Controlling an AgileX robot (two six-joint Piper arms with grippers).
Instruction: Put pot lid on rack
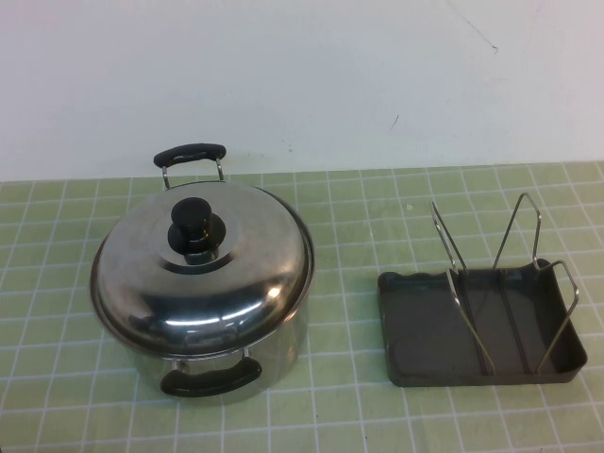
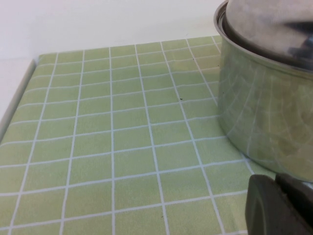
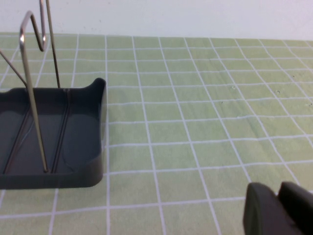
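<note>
The shiny domed pot lid (image 1: 231,283) with a black knob (image 1: 195,225) sits on the steel pot (image 1: 288,344) at the left of the table. The dark grey rack (image 1: 425,330) with upright wire loops (image 1: 517,231) stands empty at the right. Neither gripper shows in the high view. In the left wrist view my left gripper (image 2: 275,182) is shut and empty, low by the pot wall (image 2: 264,117), with the lid's rim (image 2: 259,24) above. In the right wrist view my right gripper (image 3: 279,188) is shut and empty, off to the side of the rack (image 3: 54,147).
The pot has two black handles, one at the back (image 1: 191,152) and one at the front (image 1: 209,378). A green tiled mat (image 1: 349,245) covers the table and a white wall (image 1: 302,75) rises behind it. Open mat lies between pot and rack.
</note>
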